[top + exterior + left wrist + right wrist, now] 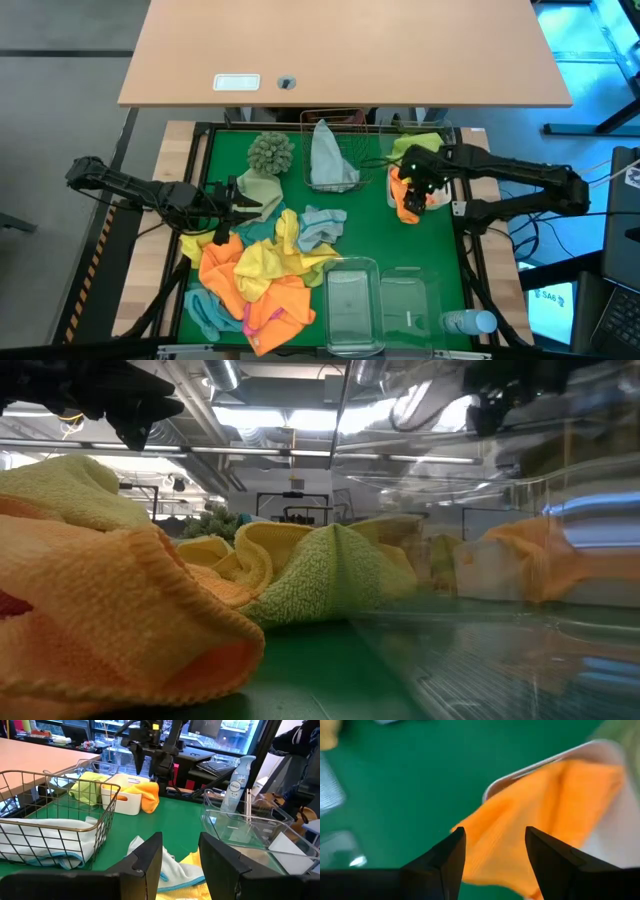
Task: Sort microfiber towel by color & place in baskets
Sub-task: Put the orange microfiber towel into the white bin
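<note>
An orange towel (pixel 408 207) lies in a white tray (pixel 437 197) at the right, one end draped over the tray's rim (pixel 520 775). My right gripper (pixel 413 187) hangs just above it, pointing down and open (pixel 495 850), with the cloth (pixel 540 815) below its fingers. My left gripper (pixel 236 198) waits open (pixel 177 862) at the left, level, beside a pale green towel (pixel 258 190). A pile of orange and yellow towels (pixel 262 272) lies near the front. A pale grey-blue towel (pixel 328 155) sits in the wire basket (pixel 60 815).
A lime green towel (pixel 423 145) sits in a tray at the far right. Two clear tubs (pixel 350 300) (pixel 410 300) and a spray bottle (pixel 468 322) stand at the front right. A shaggy green ball (pixel 270 152) lies beside the wire basket. Pale blue towels (pixel 320 225) lie mid-table.
</note>
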Robot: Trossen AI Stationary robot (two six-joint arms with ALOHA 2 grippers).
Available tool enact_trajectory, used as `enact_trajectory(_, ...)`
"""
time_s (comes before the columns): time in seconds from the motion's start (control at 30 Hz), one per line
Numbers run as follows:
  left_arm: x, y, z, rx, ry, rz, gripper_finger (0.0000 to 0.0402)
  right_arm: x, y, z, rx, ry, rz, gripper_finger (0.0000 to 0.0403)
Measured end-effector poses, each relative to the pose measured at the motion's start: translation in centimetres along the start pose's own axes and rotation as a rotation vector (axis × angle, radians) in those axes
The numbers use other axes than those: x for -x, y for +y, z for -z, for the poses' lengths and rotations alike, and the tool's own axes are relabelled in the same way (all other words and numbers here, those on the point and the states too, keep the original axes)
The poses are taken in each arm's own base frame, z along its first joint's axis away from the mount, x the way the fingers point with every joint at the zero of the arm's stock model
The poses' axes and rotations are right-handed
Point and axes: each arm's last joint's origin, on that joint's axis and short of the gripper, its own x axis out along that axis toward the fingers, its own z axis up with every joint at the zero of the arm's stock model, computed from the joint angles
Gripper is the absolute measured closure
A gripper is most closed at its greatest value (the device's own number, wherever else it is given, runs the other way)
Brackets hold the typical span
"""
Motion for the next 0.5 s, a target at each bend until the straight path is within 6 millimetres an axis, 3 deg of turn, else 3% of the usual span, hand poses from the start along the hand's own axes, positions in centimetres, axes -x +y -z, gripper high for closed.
enact_trajectory(0.17, 0.0, 0.0, 0.0, 0.004, 0.000, 0.000, 0.0278, -0.2, 1.6, 0.2, 0.009, -0.025, 0.161, 0.0199)
enact_trajectory(0.5, 0.0, 0.0, 0.0, 0.006, -0.001, 0.001, 0.0278, -2.0, 5.7, 0.2, 0.136, -0.002, 0.119, 0.0199)
